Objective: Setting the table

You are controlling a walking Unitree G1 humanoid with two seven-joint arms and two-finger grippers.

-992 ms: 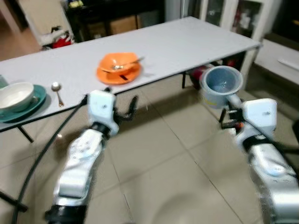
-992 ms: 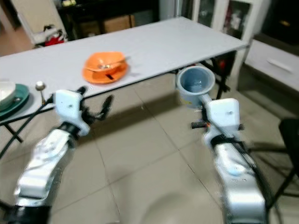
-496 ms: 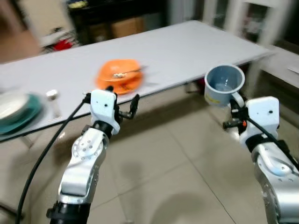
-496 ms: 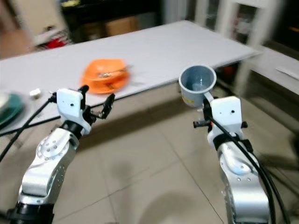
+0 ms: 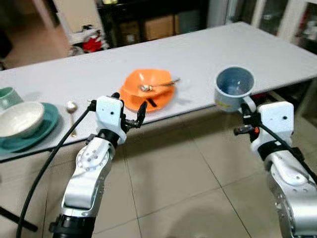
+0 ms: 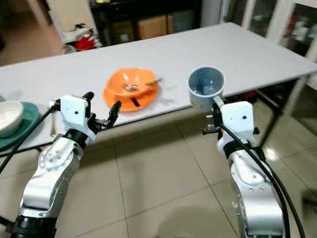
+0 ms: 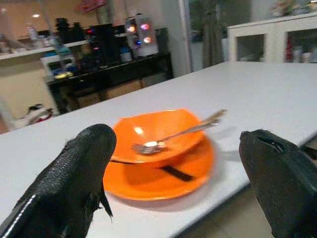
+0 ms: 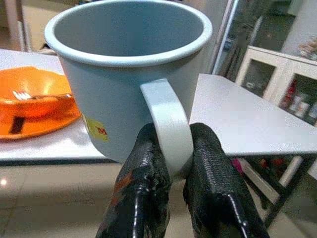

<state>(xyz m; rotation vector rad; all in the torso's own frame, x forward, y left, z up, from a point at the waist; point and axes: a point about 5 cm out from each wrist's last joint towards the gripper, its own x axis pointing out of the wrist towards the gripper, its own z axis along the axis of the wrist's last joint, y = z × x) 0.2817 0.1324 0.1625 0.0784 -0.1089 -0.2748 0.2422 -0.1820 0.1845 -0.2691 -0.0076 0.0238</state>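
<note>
My right gripper is shut on the handle of a pale blue mug, held upright just off the white table's near edge. An orange bowl with a spoon in it sits on an orange plate near that edge. My left gripper is open and empty, just in front of the plate. At the table's left stand a white bowl on a teal plate, a loose spoon and a pale green cup.
Tiled floor lies under my arms. A black cable hangs from the left arm. Behind the table stand a dark shelf with boxes and a white glass-door cabinet. Black table legs show at the right.
The camera has swung left and nearer, so the table and orange plate sit closer to me. Both arms have shifted a little; the mug stays gripped.
</note>
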